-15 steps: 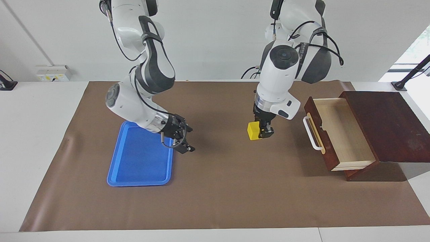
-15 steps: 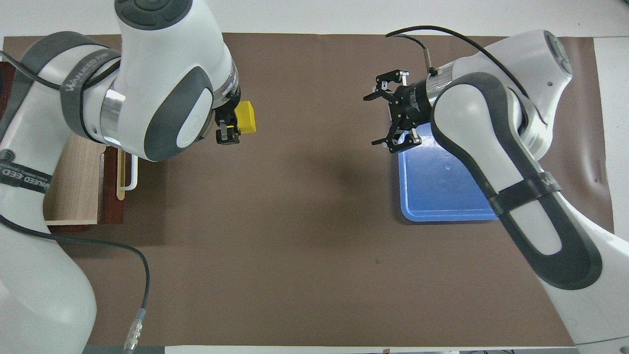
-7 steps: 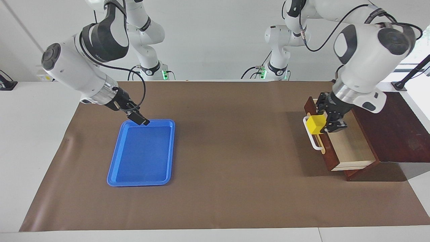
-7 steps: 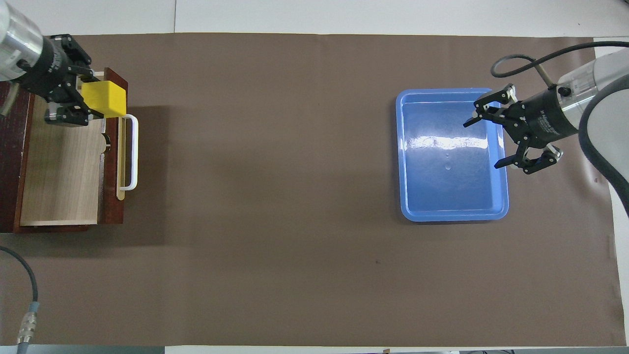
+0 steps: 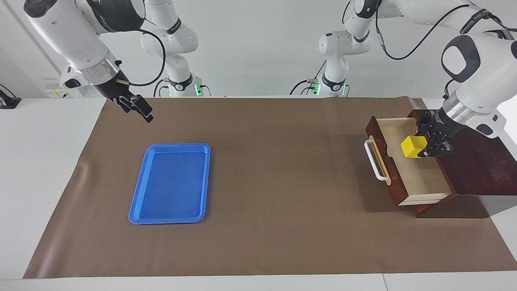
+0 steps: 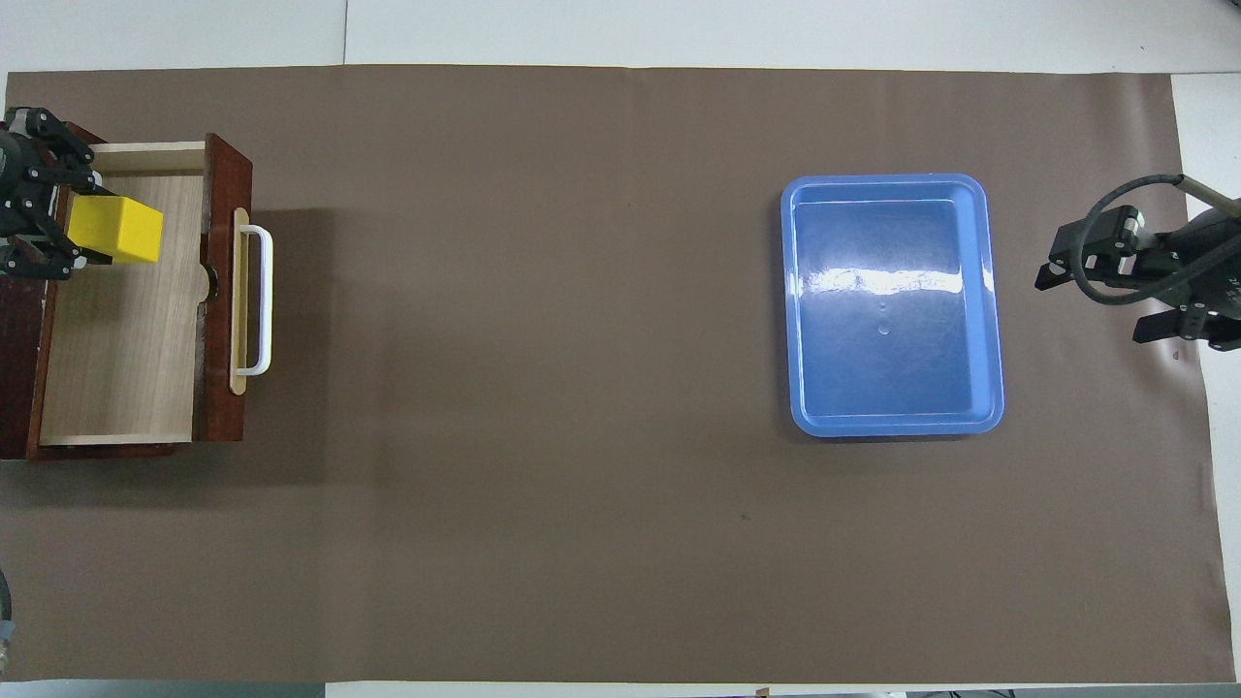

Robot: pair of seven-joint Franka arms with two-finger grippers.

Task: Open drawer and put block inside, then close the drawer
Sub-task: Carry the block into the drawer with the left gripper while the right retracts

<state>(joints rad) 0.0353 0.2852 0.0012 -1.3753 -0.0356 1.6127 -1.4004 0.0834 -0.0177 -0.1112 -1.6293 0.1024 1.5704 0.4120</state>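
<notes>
The drawer [image 5: 422, 182] stands pulled out of its dark wooden box [image 5: 468, 153] at the left arm's end of the table, its white bar handle [image 5: 374, 161] facing the table's middle. My left gripper [image 5: 423, 148] is shut on the yellow block [image 5: 412, 146] and holds it over the drawer's pale interior, close to the box. In the overhead view the block [image 6: 118, 231] is over the drawer [image 6: 116, 368], held by the left gripper [image 6: 72, 229]. My right gripper [image 5: 138, 110] is open and empty, raised over the mat's edge at the right arm's end.
A flat blue tray [image 5: 135, 204] lies empty on the brown mat [image 5: 282, 182] toward the right arm's end; it also shows in the overhead view [image 6: 995, 291]. The right gripper [image 6: 1100, 305] hangs beside the tray, toward the right arm's end of the table.
My left gripper has carried the block from the table's middle, over the drawer front and over the drawer's interior. My right gripper has risen and drawn back from the tray.
</notes>
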